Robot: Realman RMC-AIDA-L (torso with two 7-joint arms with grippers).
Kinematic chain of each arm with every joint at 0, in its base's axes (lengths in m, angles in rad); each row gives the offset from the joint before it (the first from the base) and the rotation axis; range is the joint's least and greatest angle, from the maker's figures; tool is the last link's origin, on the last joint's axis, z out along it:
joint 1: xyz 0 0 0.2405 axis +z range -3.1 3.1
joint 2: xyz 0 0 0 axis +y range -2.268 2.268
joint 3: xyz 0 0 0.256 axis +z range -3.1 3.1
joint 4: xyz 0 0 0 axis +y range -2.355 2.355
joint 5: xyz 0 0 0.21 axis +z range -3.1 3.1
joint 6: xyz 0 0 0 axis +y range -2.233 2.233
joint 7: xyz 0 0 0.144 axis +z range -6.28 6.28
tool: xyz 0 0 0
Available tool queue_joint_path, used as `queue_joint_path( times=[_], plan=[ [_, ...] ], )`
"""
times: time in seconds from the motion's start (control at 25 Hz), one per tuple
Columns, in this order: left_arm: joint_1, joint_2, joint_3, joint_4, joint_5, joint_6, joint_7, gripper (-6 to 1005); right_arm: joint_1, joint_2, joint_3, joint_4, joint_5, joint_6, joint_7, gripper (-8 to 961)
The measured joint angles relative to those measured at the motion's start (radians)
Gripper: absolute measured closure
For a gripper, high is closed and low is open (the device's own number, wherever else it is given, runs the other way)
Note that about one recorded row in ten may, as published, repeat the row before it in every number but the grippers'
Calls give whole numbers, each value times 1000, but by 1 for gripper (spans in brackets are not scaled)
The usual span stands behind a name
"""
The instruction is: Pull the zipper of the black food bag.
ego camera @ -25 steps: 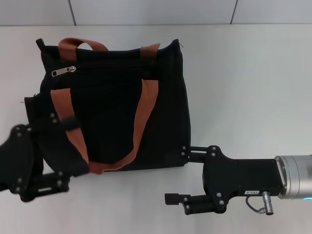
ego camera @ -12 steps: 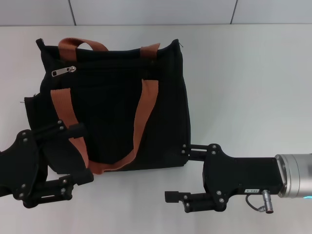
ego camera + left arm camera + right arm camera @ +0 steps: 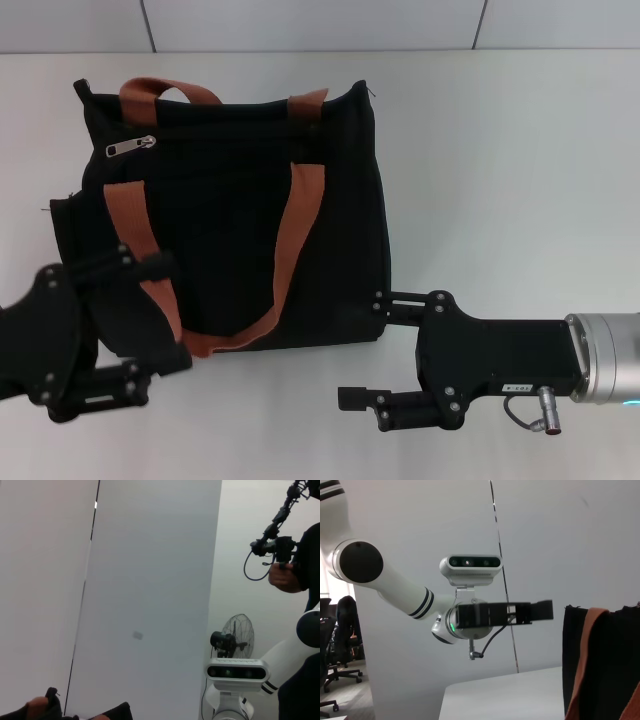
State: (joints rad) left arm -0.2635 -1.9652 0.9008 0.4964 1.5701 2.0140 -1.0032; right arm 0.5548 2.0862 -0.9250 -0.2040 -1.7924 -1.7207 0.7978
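Observation:
The black food bag (image 3: 230, 210) stands upright on the white table with two rust-orange handles (image 3: 298, 225) across its front. The silver zipper pull (image 3: 132, 146) sits at the left end of the zip line near the bag's far left corner. My left gripper (image 3: 176, 312) is open at the bag's near left corner, its upper finger (image 3: 125, 267) overlapping the fabric, far from the zipper. My right gripper (image 3: 366, 350) is open and empty just off the bag's near right corner. The bag's edge also shows in the right wrist view (image 3: 605, 665).
The white table (image 3: 500, 170) stretches bare to the right of the bag. A pale wall panel (image 3: 300, 25) stands behind it. The right wrist view shows my left wrist camera (image 3: 472, 570) and the left gripper (image 3: 505, 614) farther off.
My left gripper has barely moved, staying at the bag's near left corner. The right gripper has barely shifted. The bag and zipper pull have not moved.

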Motion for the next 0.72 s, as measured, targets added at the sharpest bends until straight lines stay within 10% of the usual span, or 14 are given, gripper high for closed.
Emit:
queue_joint_path(
  times=[0.72],
  plan=[
    [-45, 5, -133, 6, -86, -5, -57, 333, 8, 2, 0, 0, 1, 3, 2, 211]
  ],
)
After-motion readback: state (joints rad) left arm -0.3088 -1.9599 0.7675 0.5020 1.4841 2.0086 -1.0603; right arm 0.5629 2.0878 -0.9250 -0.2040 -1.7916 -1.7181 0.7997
